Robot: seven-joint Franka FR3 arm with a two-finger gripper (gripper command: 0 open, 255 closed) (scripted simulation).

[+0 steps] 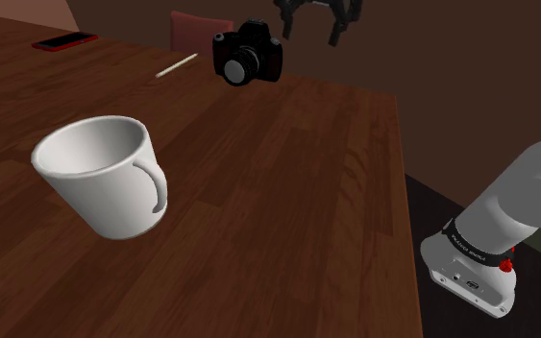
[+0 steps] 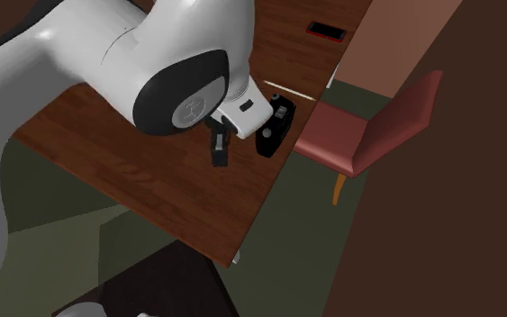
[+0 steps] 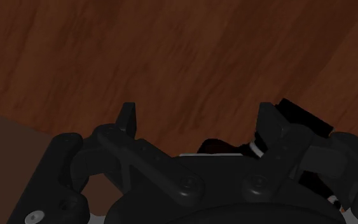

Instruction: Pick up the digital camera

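A black camera [image 1: 248, 56] stands upright close to the edge of the wooden table [image 1: 287, 192], round lens facing inward.

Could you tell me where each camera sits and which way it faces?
Shoulder view: beside the arm, seen lower right, looking across the table past the white mug to the digital camera; gripper at top.
Second exterior view: above the arm's elbow, looking down at the table edge and red chair.
Wrist view: along the open fingers onto the table.
All share the digital camera.

Wood table [image 1: 297, 202]: dark, visible grain, slight sheen. White mug [image 1: 105, 197]: smooth, glossy. Black digital camera [image 1: 249, 55]: mostly matt, shiny ring round the lens.
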